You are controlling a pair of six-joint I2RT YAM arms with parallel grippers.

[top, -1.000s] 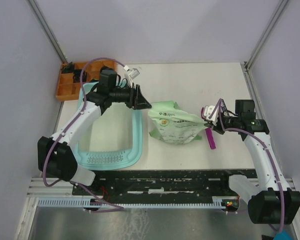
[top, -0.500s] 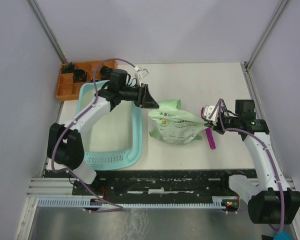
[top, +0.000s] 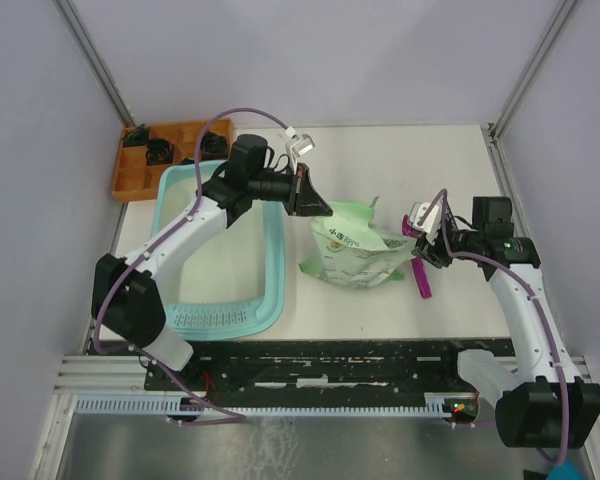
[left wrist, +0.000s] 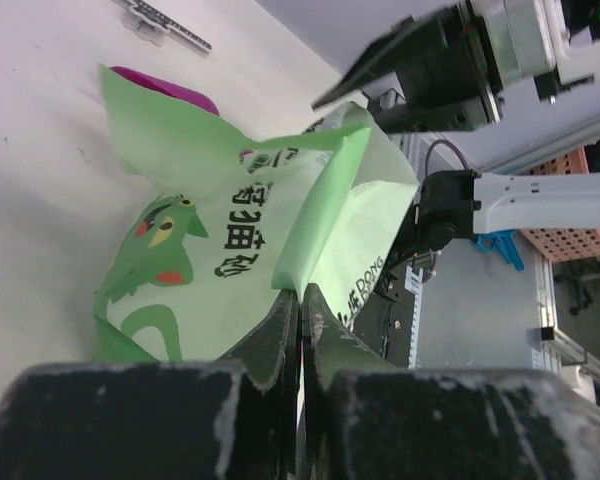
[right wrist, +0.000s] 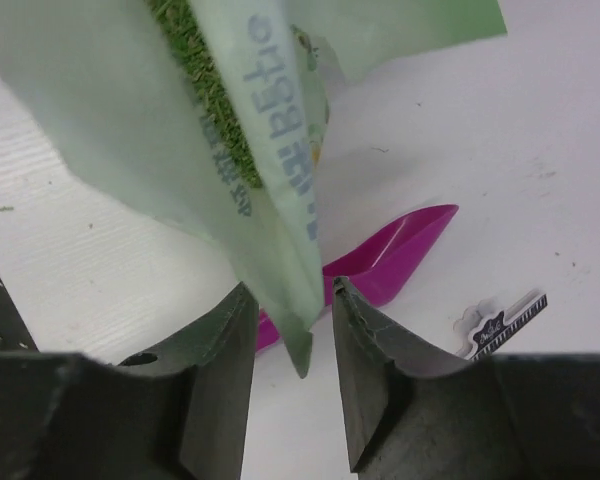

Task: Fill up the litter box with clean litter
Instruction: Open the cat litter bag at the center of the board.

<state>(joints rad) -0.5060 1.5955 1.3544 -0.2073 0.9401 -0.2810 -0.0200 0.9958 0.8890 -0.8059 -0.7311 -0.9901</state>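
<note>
**Inspecting litter box station: bag clamped at left, loose at right**

Litter box [top: 277,262] sits on the left part of the worktop [top: 410,160], long sides running near to far, ribbed slotted ledge at its near end. Its whitish floor shows beneath the left arm, which reaches across it from the near side.

Litter [right wrist: 195,95] is seen only in the right wrist view, as fine green granules inside the mouth of the bag [top: 355,252]. The bag, light green with printing, lies just to the right of the litter box near the worktop's centre.

Left end effector [left wrist: 301,300] has its fingers together, clamped on a folded edge of the bag at its far left corner.

Right end effector [right wrist: 290,300] has its fingers apart; a corner of the bag hangs between them, unclamped.

Magenta scoop [top: 422,278] lies on the worktop beside the bag's right end. Orange compartmented tray [top: 130,180] stands at the far left corner, just beyond the litter box.
</note>
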